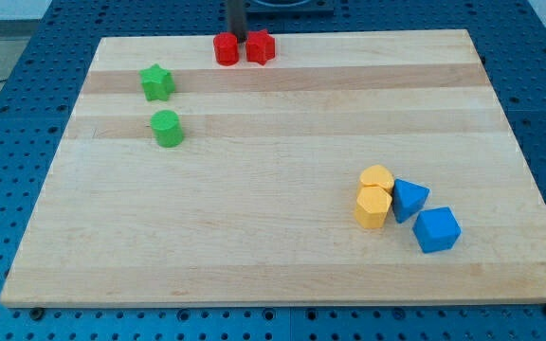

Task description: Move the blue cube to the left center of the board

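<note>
My tip (237, 40) is sitting at the far edge, touching two red blocks (227, 48) (260, 46). It is holding nothing. The blue cube (436, 229) is lying near right.

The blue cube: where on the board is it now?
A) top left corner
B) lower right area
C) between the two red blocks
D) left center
B: the blue cube lies low at the view's right, beside the blue triangular block, far from my tip.

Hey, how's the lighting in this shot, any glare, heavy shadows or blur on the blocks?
Camera view: even, soft light; no strong glare on the pale wooden board; only faint short shadows under the blue cube and yellow blocks; blocks look sharp; the dark rod, my tip, sits at the view's top between the red blocks.
</note>
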Robot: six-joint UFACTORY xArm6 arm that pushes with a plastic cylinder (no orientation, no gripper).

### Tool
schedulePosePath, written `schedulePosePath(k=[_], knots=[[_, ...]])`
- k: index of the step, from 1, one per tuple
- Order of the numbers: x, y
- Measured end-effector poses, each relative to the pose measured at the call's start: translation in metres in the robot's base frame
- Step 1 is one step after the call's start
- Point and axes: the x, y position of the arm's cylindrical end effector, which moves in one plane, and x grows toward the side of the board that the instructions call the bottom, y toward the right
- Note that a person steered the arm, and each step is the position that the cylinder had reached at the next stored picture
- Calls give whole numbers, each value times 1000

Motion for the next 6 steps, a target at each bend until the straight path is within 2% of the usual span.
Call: schedulePosePath(k=[1,2,4,6], knots=[[0,-38],[-1,-44],[2,60],[6,42]])
